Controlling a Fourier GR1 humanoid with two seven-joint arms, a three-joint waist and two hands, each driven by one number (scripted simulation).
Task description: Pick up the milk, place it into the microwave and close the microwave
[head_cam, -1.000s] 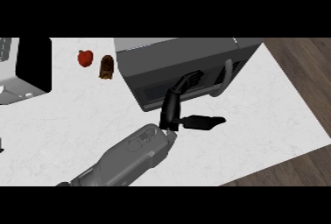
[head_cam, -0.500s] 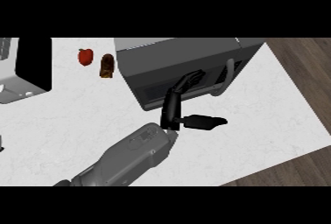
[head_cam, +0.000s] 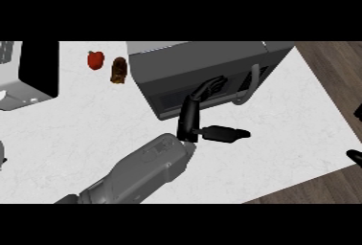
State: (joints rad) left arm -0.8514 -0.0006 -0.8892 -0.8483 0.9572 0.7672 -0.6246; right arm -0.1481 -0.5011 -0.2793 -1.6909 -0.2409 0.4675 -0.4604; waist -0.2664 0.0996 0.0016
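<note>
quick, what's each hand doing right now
Left hand: open, straight fingers against the microwave door.
Right hand: only a sliver shows at the right edge; cannot be told.

Grey microwave point(head_cam: 205, 64), white marbled counter point(head_cam: 84, 124), red pepper point(head_cam: 96, 59), brown bottle point(head_cam: 118, 70), black hand point(head_cam: 201, 119), grey forearm point(head_cam: 138, 174).

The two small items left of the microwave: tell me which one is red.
The red item is the one farther left, nearer the counter's back edge. The brown item beside it sits closer to the microwave.
</note>
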